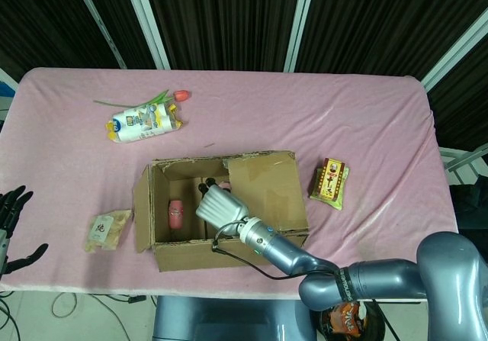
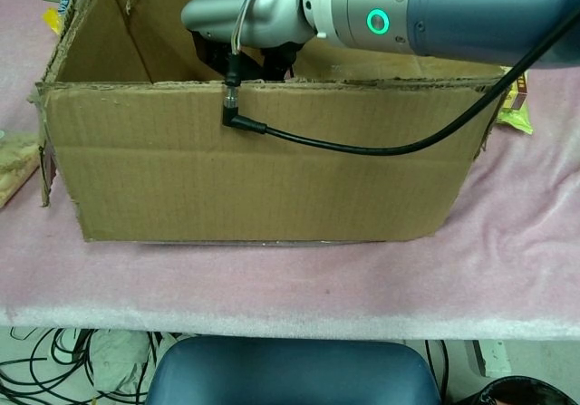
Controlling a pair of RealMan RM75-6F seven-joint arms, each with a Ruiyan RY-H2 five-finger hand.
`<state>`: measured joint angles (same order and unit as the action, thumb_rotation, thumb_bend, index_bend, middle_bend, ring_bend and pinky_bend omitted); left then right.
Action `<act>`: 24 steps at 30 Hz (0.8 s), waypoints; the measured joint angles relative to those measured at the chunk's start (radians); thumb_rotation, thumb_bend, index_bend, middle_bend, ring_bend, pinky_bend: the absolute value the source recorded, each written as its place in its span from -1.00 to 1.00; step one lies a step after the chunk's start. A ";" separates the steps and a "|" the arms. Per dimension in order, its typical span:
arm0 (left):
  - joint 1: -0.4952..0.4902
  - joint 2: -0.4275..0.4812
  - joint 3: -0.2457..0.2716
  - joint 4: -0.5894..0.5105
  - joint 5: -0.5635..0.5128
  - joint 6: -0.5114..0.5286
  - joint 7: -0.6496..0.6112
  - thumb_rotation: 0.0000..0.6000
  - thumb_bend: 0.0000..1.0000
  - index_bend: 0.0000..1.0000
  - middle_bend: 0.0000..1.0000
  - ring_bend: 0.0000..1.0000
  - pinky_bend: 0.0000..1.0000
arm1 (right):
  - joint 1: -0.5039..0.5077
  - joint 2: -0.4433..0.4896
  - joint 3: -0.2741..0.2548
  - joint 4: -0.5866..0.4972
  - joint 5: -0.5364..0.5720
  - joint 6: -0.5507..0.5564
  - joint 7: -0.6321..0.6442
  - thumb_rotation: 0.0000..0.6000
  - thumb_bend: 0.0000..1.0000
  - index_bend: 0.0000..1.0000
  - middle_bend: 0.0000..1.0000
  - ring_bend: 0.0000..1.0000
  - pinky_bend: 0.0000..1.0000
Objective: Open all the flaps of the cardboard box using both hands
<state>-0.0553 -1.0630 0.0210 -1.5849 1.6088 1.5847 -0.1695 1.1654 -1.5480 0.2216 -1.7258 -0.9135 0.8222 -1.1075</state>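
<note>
Pink cloth covers the desk (image 1: 366, 135), and the cardboard box (image 1: 221, 207) sits near its front edge, close to the robot. One flap (image 1: 263, 192) lies folded across the right half of the opening; the left flap (image 1: 140, 207) stands out to the side and the far one leans upright. The right hand (image 1: 221, 205) reaches down into the open left half, wrist over the near wall, fingers (image 1: 204, 188) pointing to the far left, away from that folded flap. They are mostly curled; whether they are touching the cardboard I cannot tell, since the near wall partly hides them in the chest view. The left hand (image 1: 11, 226) hangs off the desk's left edge, fingers apart and holding nothing.

The main risk, I judge, is the box moving instead of the flap. With no second hand bracing it, an upward or rightward push could slide or tip the light carton. The wrist cable (image 2: 362, 142) drapes over the near wall and might snag on its rim. A small pink object (image 1: 176, 212) inside could get knocked. The snack packet (image 1: 330, 181) just right of the box lies where the flap would fall.
</note>
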 measured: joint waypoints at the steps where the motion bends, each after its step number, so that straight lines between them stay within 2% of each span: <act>1: 0.000 0.001 0.001 -0.004 -0.001 -0.002 -0.004 1.00 -0.62 -1.00 -1.00 -1.00 -0.97 | 0.008 0.005 -0.007 -0.004 0.013 0.010 -0.025 1.00 0.42 0.36 0.16 -0.51 -0.44; 16: 0.003 0.008 0.000 -0.010 0.009 0.001 -0.004 1.00 -0.62 -1.00 -1.00 -1.00 -0.97 | 0.091 0.061 -0.082 -0.124 0.145 0.200 -0.309 1.00 0.41 0.36 0.16 -0.52 -0.44; 24: 0.005 0.010 0.001 -0.010 0.017 0.003 -0.004 1.00 -0.62 -1.00 -1.00 -1.00 -0.97 | 0.117 0.116 -0.096 -0.210 0.175 0.269 -0.364 1.00 0.39 0.36 0.15 -0.52 -0.44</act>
<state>-0.0503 -1.0531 0.0224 -1.5952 1.6257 1.5880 -0.1733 1.2825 -1.4317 0.1260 -1.9356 -0.7382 1.0909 -1.4720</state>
